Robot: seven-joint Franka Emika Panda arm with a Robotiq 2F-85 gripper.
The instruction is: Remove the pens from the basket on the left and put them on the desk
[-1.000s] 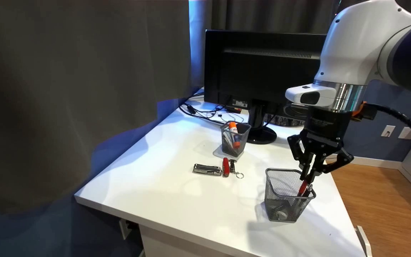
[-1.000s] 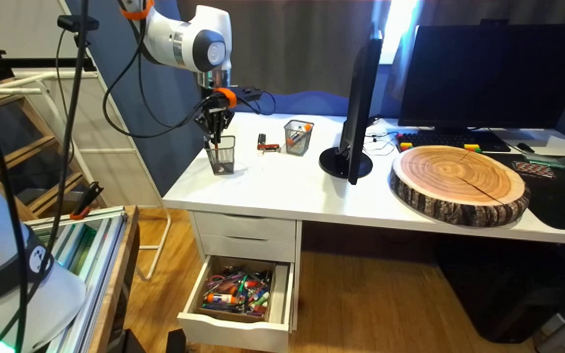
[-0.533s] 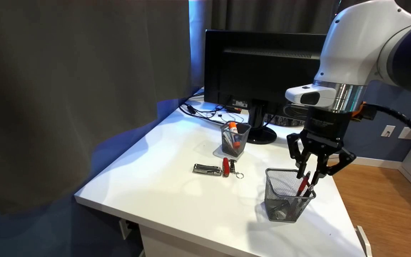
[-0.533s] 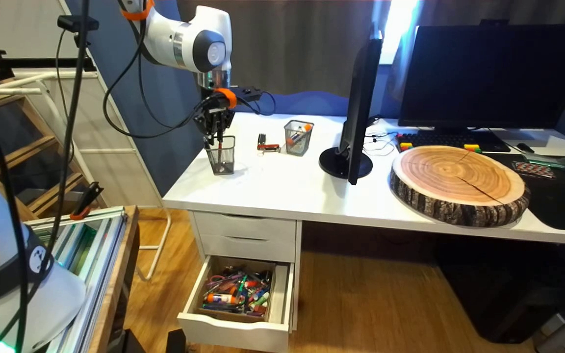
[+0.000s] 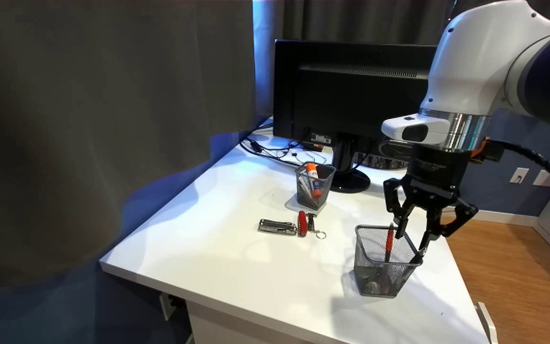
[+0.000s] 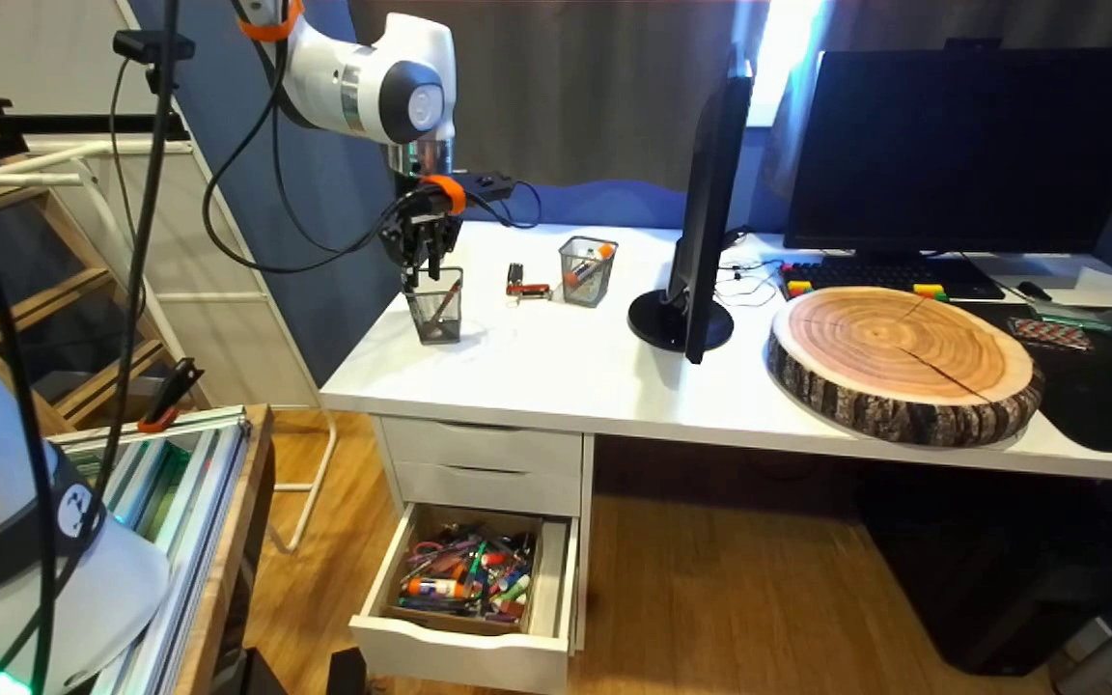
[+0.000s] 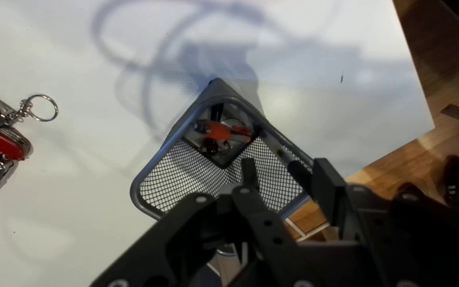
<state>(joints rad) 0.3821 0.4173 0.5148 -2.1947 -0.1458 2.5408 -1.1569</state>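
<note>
- In an exterior view I have the gripper [image 5: 411, 239] pointing down over the right side of the basket [image 5: 366, 277], its fingers [image 7: 327, 183] standing wide with a clear gap between them.
- The basket stands upright on the desk [image 5: 237, 267]; in an exterior view I see the basket [image 6: 424, 323] at the desk's left end.
- The red pen [image 5: 389, 242] is inside it; in an exterior view it leans toward the far wall, just left of the fingertips.
- A dark pen [image 5: 416, 259] leans in the near right corner there, its silvery top just below a finger; whether they touch, I can't tell.
- My wrist view looks down into the basket, where small things [image 7: 231, 122] lie at the bottom, too blurred for me to name.
- In an exterior view, well apart to the basket's left, lie a silver multi-tool [image 5: 276, 227], a red pocket knife [image 5: 302, 223] just beside it and a key ring [image 5: 321, 238].
- Farther off there, a mesh cup [image 5: 305, 197] holds an orange-and-white glue stick [image 5: 313, 177], with the foot [image 5: 351, 185] of a black monitor [image 5: 351, 91] just to its right.
- Below the desk, in an exterior view, I see a drawer [image 6: 464, 656] standing open on jumbled coloured stationery [image 6: 469, 574].
</note>
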